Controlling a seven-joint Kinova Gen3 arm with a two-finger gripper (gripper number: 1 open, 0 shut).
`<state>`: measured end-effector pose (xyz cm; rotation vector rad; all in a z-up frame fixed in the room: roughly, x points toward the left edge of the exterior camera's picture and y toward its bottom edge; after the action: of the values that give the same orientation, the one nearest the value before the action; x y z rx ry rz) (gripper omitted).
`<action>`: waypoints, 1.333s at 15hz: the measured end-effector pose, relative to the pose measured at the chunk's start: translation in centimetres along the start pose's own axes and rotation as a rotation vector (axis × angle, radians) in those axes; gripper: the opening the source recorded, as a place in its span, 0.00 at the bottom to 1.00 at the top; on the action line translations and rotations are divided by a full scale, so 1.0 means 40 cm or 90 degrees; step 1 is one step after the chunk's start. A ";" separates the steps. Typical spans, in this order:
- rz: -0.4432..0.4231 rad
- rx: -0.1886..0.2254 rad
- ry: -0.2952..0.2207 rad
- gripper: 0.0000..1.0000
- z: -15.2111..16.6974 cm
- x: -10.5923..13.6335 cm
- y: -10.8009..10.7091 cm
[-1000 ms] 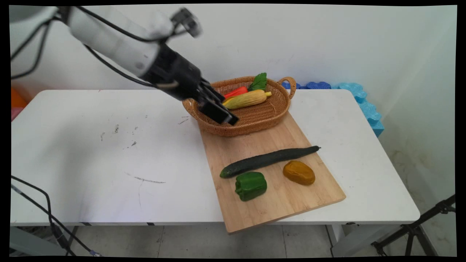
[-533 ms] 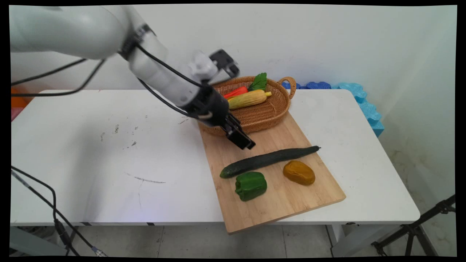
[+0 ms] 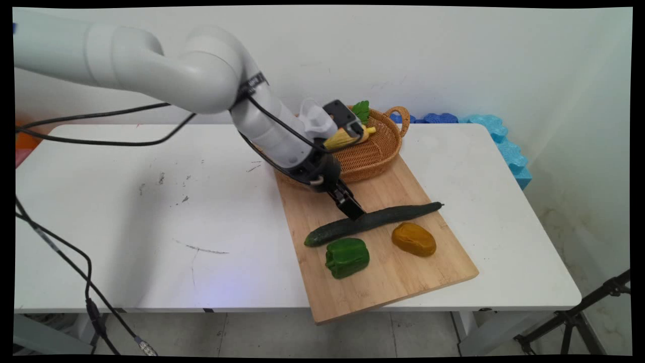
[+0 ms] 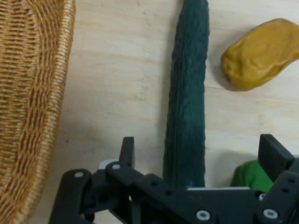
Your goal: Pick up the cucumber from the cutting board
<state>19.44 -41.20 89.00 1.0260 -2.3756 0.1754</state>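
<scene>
Dark green and finely ridged, the long cucumber (image 4: 187, 107) lies on the pale wooden board (image 3: 383, 282), running between the spread fingers of the black gripper (image 4: 198, 156), which straddles it wide apart without clamping it. A smooth, lumpy yellow-brown potato (image 4: 261, 53) sits at two o'clock in the hand view, a glossy green pepper (image 4: 250, 176) at four o'clock, the woven wicker basket (image 4: 28, 107) at nine o'clock. No writing is legible.

Long dark-green cucumber (image 3: 370, 223) flat on board, between open hand (image 4: 198, 161) fingers.
</scene>
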 end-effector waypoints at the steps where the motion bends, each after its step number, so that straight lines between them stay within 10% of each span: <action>1: -0.001 0.001 -0.005 1.00 0.019 0.003 0.000; 16: -0.001 0.009 -0.036 1.00 0.163 0.012 -0.008; 17: 0.000 0.009 -0.037 0.00 0.167 0.012 -0.010; 20: 0.000 0.006 -0.039 0.00 0.176 0.009 -0.015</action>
<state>16.65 -44.10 83.17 1.0495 -2.4328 0.1575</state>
